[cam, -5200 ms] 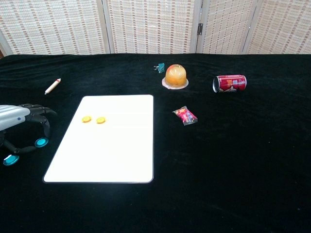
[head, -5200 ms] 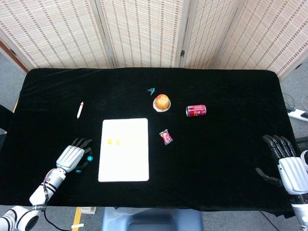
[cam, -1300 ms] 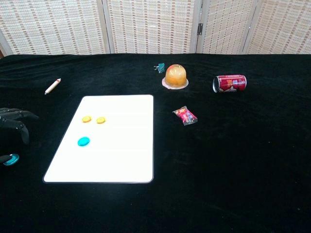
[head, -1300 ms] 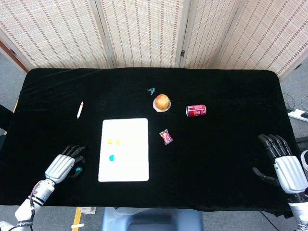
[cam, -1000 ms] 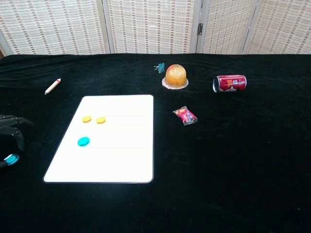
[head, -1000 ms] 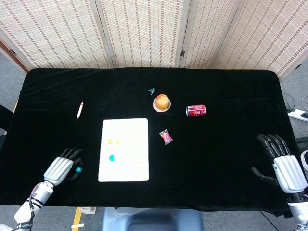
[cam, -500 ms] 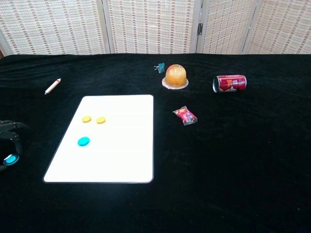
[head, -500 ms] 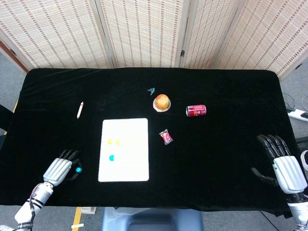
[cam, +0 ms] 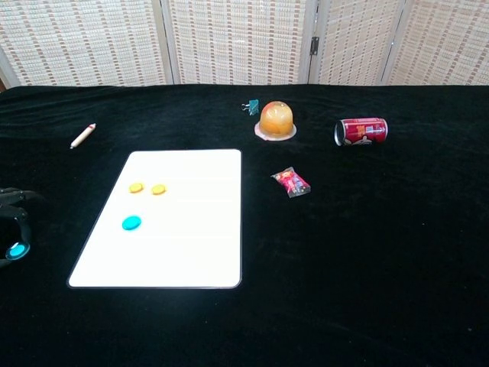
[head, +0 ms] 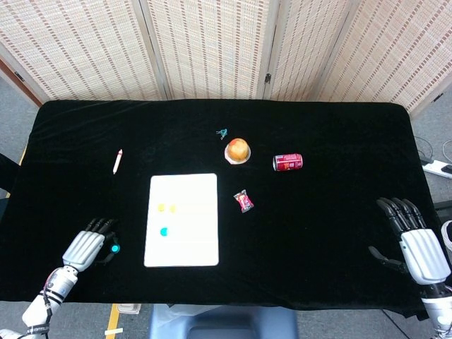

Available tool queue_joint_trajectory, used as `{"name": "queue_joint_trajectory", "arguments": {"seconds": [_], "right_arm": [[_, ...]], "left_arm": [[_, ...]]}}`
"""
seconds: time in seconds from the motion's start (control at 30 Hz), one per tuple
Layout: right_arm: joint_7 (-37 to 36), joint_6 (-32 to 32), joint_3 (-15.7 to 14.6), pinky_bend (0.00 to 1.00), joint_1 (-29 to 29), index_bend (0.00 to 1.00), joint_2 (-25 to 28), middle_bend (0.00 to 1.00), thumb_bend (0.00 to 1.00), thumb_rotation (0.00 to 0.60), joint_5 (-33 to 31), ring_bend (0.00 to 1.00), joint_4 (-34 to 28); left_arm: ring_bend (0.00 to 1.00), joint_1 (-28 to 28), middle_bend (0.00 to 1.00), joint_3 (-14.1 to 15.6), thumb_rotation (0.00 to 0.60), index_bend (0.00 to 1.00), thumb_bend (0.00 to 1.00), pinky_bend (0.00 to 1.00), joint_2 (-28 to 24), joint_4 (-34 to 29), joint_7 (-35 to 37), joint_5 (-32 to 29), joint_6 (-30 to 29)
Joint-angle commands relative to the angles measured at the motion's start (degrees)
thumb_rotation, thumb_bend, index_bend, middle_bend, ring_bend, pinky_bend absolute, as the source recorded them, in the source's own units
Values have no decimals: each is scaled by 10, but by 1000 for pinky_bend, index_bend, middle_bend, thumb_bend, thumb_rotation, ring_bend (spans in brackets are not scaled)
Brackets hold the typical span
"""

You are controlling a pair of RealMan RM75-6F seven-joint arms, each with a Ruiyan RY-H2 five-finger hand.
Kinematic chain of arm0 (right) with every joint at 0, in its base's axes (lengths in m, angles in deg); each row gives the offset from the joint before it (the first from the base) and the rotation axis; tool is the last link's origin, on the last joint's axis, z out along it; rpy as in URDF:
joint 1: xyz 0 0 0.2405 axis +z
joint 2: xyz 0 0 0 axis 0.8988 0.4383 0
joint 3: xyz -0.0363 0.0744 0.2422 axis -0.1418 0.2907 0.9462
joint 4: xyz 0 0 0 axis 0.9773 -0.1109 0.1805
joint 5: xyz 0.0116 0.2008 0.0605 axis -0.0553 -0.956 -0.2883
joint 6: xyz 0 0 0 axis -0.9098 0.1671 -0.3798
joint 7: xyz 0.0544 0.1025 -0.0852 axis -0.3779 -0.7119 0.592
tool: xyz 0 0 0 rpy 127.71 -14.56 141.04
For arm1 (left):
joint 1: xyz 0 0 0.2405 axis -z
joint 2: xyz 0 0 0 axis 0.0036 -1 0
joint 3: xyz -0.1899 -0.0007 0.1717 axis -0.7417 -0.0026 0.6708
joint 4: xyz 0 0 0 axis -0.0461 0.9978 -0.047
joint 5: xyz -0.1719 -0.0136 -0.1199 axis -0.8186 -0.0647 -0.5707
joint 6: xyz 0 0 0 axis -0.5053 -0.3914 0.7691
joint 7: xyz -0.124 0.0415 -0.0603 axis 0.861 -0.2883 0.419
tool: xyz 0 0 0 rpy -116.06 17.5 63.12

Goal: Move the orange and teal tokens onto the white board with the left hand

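Since the earliest frames, one round teal token (cam: 131, 222) has come to lie on the flat white rectangular board (head: 191, 247), below the two round orange tokens (cam: 147, 188), which are unmoved on the board's left part. The left hand (head: 86, 247) has drawn back toward the near left corner of the black-draped worktop (head: 318, 127). It is now left of the board and apart from it, fingers curled around a second teal token (cam: 15, 250); whether it grips that token cannot be told. The right hand (head: 417, 244), well right of the board, holds nothing, fingers spread.

Beyond the board: a white marker pen (head: 117, 161), a green binder clip (cam: 250, 106), an orange domed jelly cup (cam: 276, 119), a red drinks can on its side (cam: 361, 131) and a red sweet wrapper (cam: 290, 183). Nothing lies between the left hand and the board.
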Motion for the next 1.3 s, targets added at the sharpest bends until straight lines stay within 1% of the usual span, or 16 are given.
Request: {"name": "queue_joint_trajectory", "arguments": {"seconds": [0.03,0.33,0.5,0.7,0.97,1.3], "right_arm": [[1,0,0,20,0,65,0,112,270,600,0,19,0],[1,-2,0,20,-1,65,1,112,270,600,0,20,-1],[-2,-1,0,20,-1,64,-2,112,270,600,-1,19,2],[-8,-1,-1,20,-2,65,-3,112,270,600,-5,18,8],[-16,-2,0,20,-5,65,-3,112,270,600,-10,17,14],[-18,-1,1,20,-6,65,1,112,270,600,-16,18,15]], "left_arm": [[2,-1,107,-1,600,519,420,0,1,1,2,2,-3],[2,5,107,-5,600,517,428,0,-5,-8,4,7,0],[2,39,106,-26,600,513,434,0,-30,-54,14,16,11],[2,81,106,-57,600,507,435,0,-39,-99,-6,14,37],[2,132,106,-91,600,507,436,0,-25,-129,-34,-8,85],[0,167,107,-98,600,503,436,0,6,-132,-71,-30,127]]}}
